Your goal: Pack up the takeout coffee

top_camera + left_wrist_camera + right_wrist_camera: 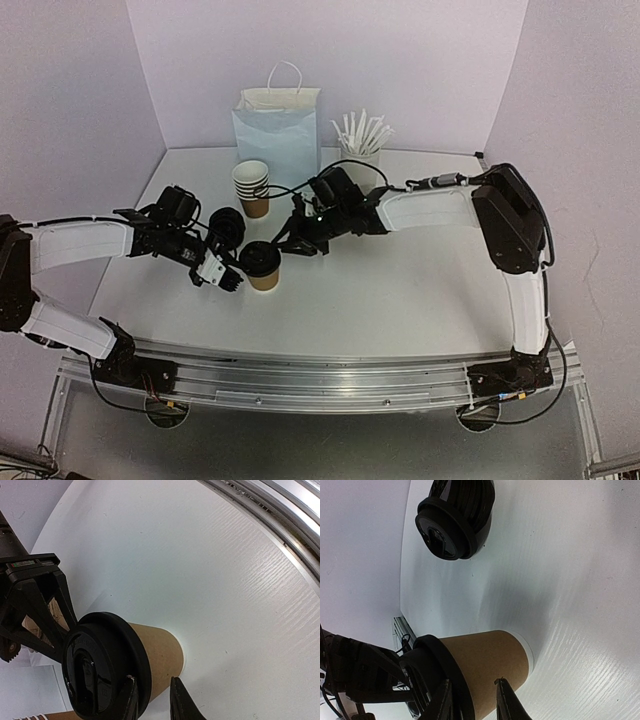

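Presently, your paper cup (266, 282) stands upright mid-tabletop (420, 300) with its lid (260, 257) on. Your left gripper (154, 700) and right gripper (472, 702) each press against the lid from opposite sides with their fingertips. I judge this is to seat it evenly while steadying the cup. The cup is matte brown paper, tapered, white at the base. The lid is round black moulded plastic. Spare lids (455, 520) sit stacked nearby.

The black lid (102, 670) ran off the left wrist view's bottom edge; the stack of lids (460, 515) was cropped at the right wrist view's top.
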